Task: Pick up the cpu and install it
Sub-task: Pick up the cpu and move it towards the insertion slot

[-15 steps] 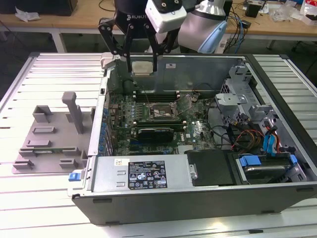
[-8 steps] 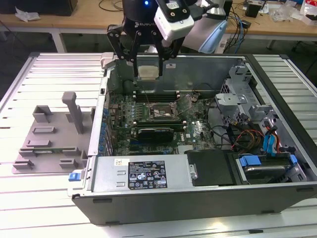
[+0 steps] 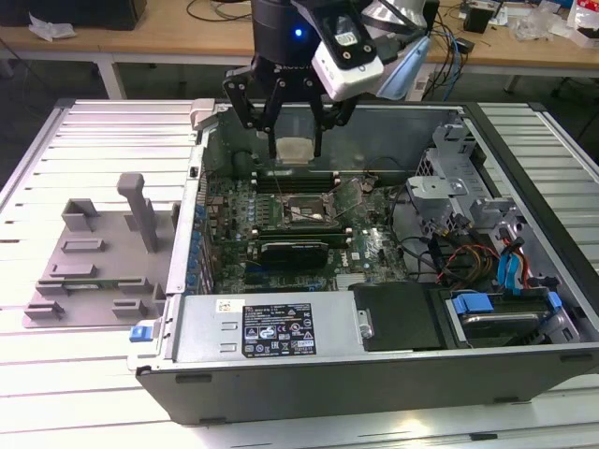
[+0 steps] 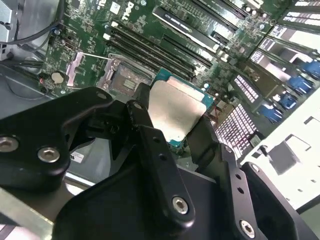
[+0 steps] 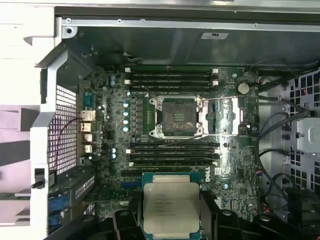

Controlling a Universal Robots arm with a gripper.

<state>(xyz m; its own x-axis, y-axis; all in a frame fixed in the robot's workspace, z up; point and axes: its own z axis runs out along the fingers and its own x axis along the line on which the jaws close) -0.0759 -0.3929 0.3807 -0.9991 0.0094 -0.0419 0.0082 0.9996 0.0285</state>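
The cpu (image 3: 296,150) is a flat square chip with a pale silver top, and my gripper (image 3: 296,138) is shut on it by two opposite edges. It hangs in the air over the far part of the open computer case. Lower down, on the green motherboard (image 3: 370,245), lies the open square socket (image 3: 304,213) with its metal frame. In the first wrist view the cpu (image 5: 170,206) sits between the black fingers (image 5: 131,216), apart from the socket (image 5: 178,116). In the second wrist view the cpu (image 4: 175,107) is level, to one side of the socket (image 4: 125,80).
The case walls (image 3: 197,178) ring the board. A power supply (image 3: 281,327) and drive bays (image 3: 505,318) with cables fill the near side. A grey fixture tray (image 3: 94,262) lies on the slatted table at the exterior view's left. Memory slots (image 5: 172,77) flank the socket.
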